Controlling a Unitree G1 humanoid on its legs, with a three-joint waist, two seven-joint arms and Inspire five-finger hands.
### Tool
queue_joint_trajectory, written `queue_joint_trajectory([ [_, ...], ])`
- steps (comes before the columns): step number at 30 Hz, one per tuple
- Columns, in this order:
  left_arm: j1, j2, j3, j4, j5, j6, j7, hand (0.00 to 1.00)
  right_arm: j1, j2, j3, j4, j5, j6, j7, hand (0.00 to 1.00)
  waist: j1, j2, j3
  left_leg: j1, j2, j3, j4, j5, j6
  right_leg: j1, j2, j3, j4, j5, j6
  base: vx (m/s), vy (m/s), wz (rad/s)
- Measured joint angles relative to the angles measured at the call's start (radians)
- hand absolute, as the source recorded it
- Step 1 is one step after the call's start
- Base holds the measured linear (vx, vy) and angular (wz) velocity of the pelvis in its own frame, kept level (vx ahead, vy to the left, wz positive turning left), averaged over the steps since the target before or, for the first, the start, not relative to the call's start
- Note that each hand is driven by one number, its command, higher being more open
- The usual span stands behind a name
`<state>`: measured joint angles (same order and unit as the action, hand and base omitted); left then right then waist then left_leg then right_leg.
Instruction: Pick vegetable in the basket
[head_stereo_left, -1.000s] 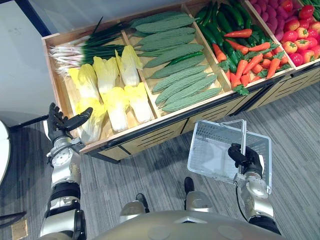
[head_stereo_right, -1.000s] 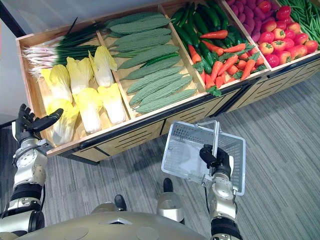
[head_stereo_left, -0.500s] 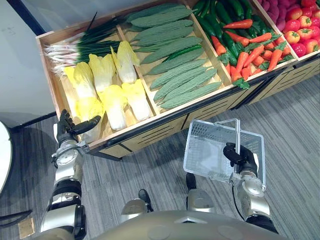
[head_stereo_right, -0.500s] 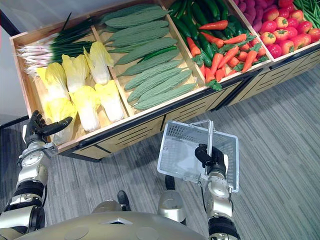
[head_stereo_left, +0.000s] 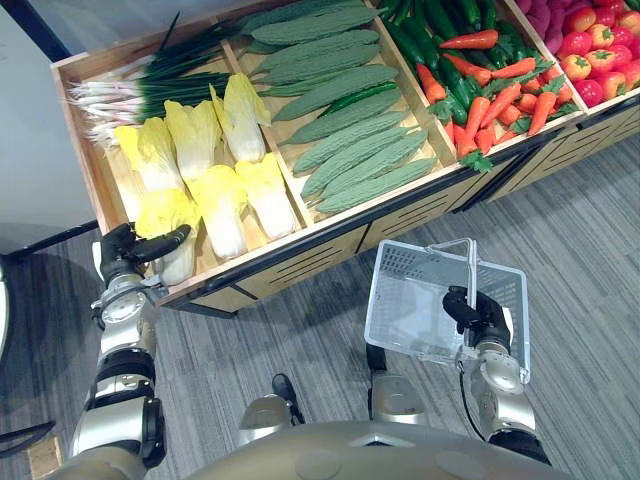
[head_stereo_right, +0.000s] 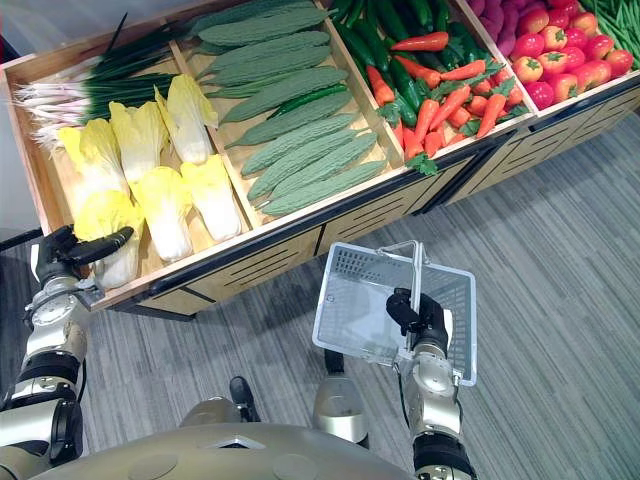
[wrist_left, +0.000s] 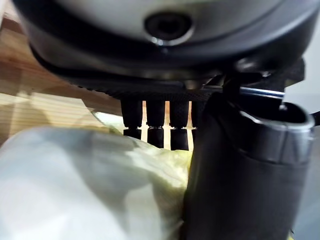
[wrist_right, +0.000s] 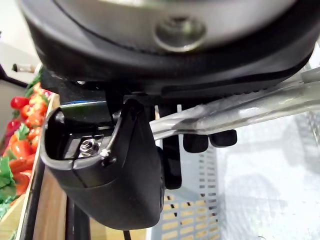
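A pale yellow napa cabbage (head_stereo_left: 178, 262) lies at the front left corner of the wooden display crate (head_stereo_left: 300, 240). My left hand (head_stereo_left: 122, 250) sits at that corner. Its fingers (wrist_left: 156, 125) bend down over the cabbage (wrist_left: 75, 185), and its thumb reaches across the leaves. Lower right, my right hand (head_stereo_left: 480, 318) is shut on the raised metal handle (head_stereo_left: 470, 265) of a grey plastic basket (head_stereo_left: 400, 320). The basket hangs above the floor with nothing inside. In the right wrist view the handle (wrist_right: 250, 112) runs under the curled fingers.
The crate holds scallions (head_stereo_left: 150, 90), more cabbages (head_stereo_left: 225, 190), bitter gourds (head_stereo_left: 350, 140), cucumbers (head_stereo_left: 440, 30), carrots (head_stereo_left: 500, 100) and tomatoes (head_stereo_left: 590, 60) in several bays. Grey carpet (head_stereo_left: 300, 340) lies between crate and basket. A white table edge (head_stereo_left: 3, 310) is at far left.
The camera has shifted, moving the whole scene left. My left hand's fingers went from straight to curled over the corner cabbage. The right hand keeps its hold on the basket handle.
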<state>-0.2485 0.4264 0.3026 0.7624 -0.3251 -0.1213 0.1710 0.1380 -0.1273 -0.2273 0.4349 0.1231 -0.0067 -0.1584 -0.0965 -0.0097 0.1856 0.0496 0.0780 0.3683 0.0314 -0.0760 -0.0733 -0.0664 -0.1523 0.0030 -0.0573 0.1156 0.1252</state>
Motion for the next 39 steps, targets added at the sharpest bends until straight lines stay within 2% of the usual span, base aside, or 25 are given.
queue_joint_trajectory([
  [5,0.022,-0.009,-0.004,-0.061,-0.077,0.019,0.006,0.00,0.002,0.018,-0.018,-0.001,0.000,0.000,-0.002,0.00,-0.008,-0.008,-0.001,0.012,0.000,-0.013,-0.001,-0.001,0.001,0.018,-0.003,-0.013,0.001,0.000,0.000,-0.03,-0.027,0.06],
  [9,0.037,-0.025,-0.003,-0.150,-0.120,0.019,0.025,0.00,0.007,0.018,-0.028,-0.002,0.000,0.001,-0.002,0.00,0.005,-0.023,-0.004,0.012,0.002,-0.012,0.001,-0.001,0.001,0.017,-0.001,-0.001,0.001,0.000,0.000,-0.06,-0.033,-0.02],
  [14,0.060,-0.025,0.009,-0.263,-0.152,0.018,0.041,0.00,0.011,0.018,-0.069,-0.011,0.002,0.001,-0.002,0.00,0.009,-0.023,-0.005,0.013,0.001,-0.013,0.002,-0.001,0.001,0.018,-0.001,0.001,0.004,0.000,0.000,-0.05,-0.032,0.00],
  [33,0.100,-0.027,0.062,-0.415,-0.197,-0.006,0.066,0.00,0.014,0.018,-0.123,-0.016,0.003,0.002,0.000,0.00,0.011,-0.036,-0.017,0.028,-0.001,-0.027,0.003,0.000,0.001,0.036,0.001,0.001,0.016,-0.008,-0.001,-0.03,-0.022,0.01],
  [39,0.101,-0.027,0.074,-0.466,-0.196,-0.008,0.068,0.00,0.012,0.018,-0.211,-0.128,0.003,0.024,-0.011,0.00,0.010,-0.040,-0.025,0.028,-0.003,-0.030,0.002,0.000,0.001,0.034,0.001,0.001,0.021,-0.010,-0.001,0.00,0.000,0.00],
])
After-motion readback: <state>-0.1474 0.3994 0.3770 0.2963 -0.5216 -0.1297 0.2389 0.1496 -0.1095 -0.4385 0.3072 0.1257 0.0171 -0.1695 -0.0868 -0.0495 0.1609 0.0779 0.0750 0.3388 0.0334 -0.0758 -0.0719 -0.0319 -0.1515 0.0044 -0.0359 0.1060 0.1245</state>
